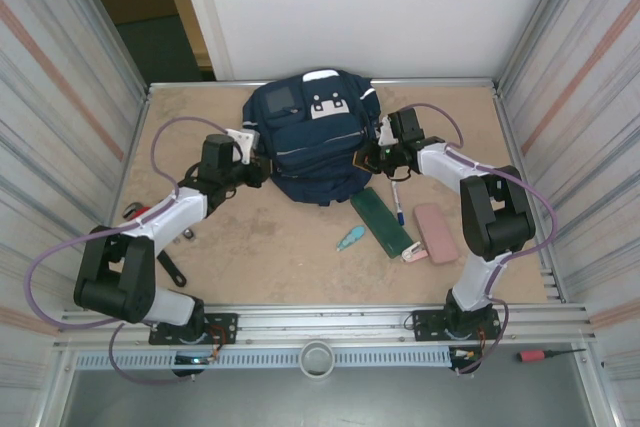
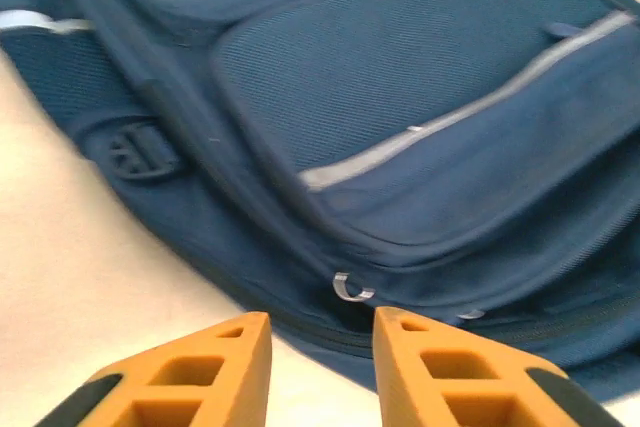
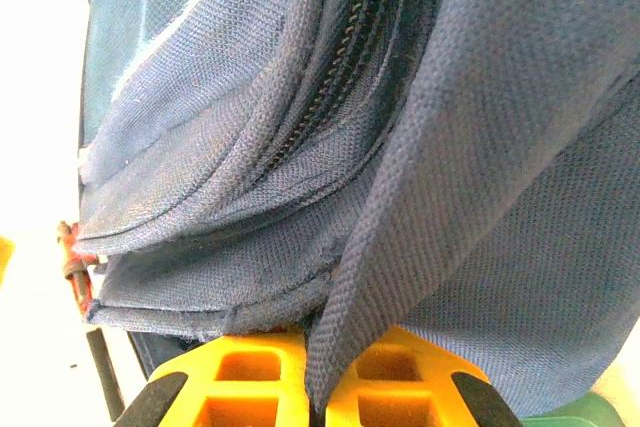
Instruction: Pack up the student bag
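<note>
Navy student bag point(image 1: 310, 137) at far centre of table point(image 1: 280, 267). Right hand point(image 3: 318, 387) clenched on its fabric fold point(image 3: 370, 267); left hand point(image 2: 318, 325) released, empty, near zip ring point(image 2: 350, 289). Likely best: hold fold taut; pinch ring squarely.

The student bag point(image 1: 312, 147), large and navy blue with white-grey patches and grey reflective strips, lies front side up at the far middle of the table point(image 1: 270, 247), its top toward the table's far edge, pockets bulging.
</note>
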Motion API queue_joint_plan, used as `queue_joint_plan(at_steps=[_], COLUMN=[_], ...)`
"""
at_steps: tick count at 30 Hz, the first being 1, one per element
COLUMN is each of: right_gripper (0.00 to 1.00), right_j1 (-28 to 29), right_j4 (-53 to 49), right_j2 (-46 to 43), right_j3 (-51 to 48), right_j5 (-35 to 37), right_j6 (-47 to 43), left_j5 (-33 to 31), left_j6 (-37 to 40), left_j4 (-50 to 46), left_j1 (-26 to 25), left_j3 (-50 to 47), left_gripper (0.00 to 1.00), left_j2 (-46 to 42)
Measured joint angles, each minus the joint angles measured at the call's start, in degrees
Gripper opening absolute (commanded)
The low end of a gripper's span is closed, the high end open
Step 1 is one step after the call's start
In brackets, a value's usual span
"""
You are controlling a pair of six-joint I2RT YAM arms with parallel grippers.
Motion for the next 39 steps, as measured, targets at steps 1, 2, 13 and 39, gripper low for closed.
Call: queue_joint_plan(at_steps=[1,2,13,39], right_gripper=[0.00,0.00,0.00,0.00], right_j1=[-0.04,-0.04,-0.13,-0.26], right_j4=[-0.20,-0.28,-1.11,-1.18], right_j2=[0.00,0.00,0.00,0.02], right_j3=[0.15,0.24,0.90,1.03], right_j5=[-0.04,-0.04,-0.87,-1.29], right_j6=[-0.02,-0.09,-0.20,-0.20], left_j5=[1.90,3.39,11.17,10.45], left_j6=[-0.02,-0.07,3.28,8.76], left_j4=[-0.04,-0.20,-5.18,-14.21], left_j1=[0.00,-0.02,-1.51,-2.38], left_j3=[0.02,0.13,7.48,13.11], left_gripper=[0.45,0.47,0.51,0.37], left_j2=[0.15,0.39,10.93,16.11])
